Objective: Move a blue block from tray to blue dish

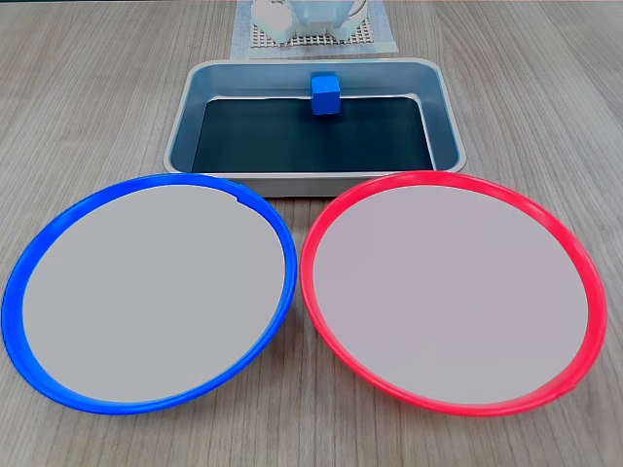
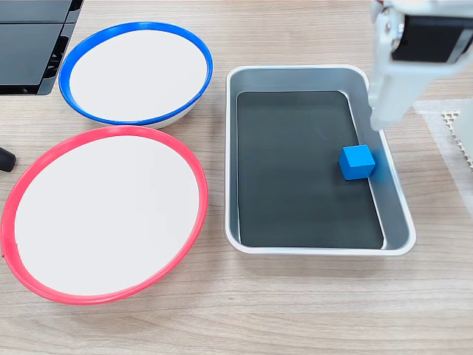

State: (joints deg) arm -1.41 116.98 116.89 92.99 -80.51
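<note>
Fixed view, block: the blue block (image 1: 326, 94) sits inside the tray (image 1: 185, 122), right against the far wall, on the edge of the dark bottom.
Fixed view, plates: the blue dish (image 1: 146, 292) lies in front of the tray on the left, the red-rimmed plate (image 1: 453, 292) beside it on the right, rims nearly touching.
Fixed view, arm: its white base (image 1: 307, 19) stands on a mesh mat (image 1: 311, 41) behind the tray.
Other fixed view, block: here the cube (image 2: 357, 162) rests by the tray's (image 2: 318, 248) right wall.
Other fixed view, plates: blue dish (image 2: 137, 72) upper left, red plate (image 2: 103, 214) below it.
Other fixed view, arm: a white link (image 2: 403, 66) hangs over the tray's upper right corner.
Pincer: cannot tell whether apart or together.
</note>
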